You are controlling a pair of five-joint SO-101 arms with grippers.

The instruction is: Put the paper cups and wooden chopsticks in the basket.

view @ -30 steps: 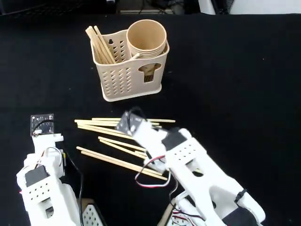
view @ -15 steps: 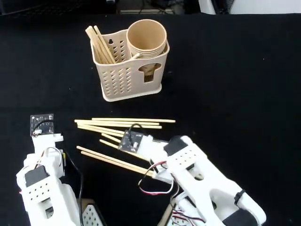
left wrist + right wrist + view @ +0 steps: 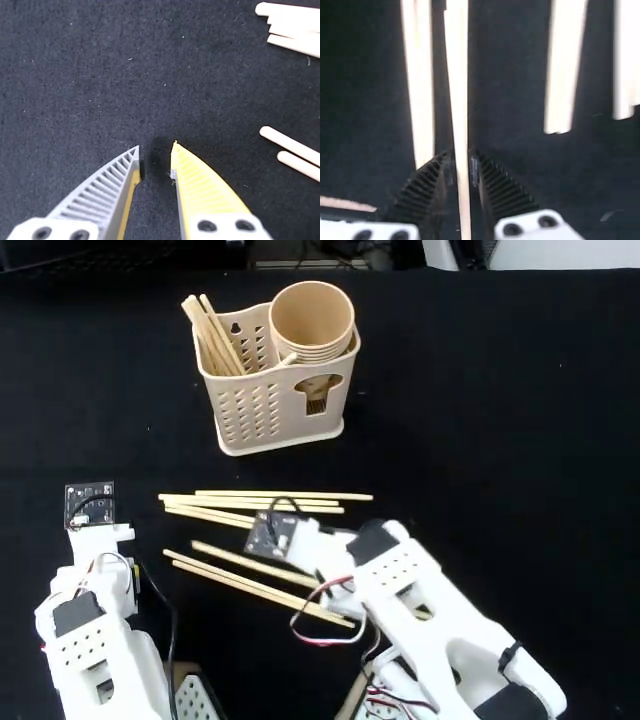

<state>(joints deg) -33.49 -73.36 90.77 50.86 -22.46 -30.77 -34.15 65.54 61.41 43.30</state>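
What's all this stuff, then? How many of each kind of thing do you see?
Basket: 1
Stack of paper cups: 1 (nested; cup number unclear)
Wooden chopsticks: about 10, overlapping; 1 in the right claw
Robot arms: 2
Total: about 14

i find no text, label, brand, number or sign that i can read on anything here.

My left arm and right arm were white plastic with dotted vent holes; red and white wires looped off the right. My left gripper had one grey and one yellow ribbed finger, my right gripper black ones.
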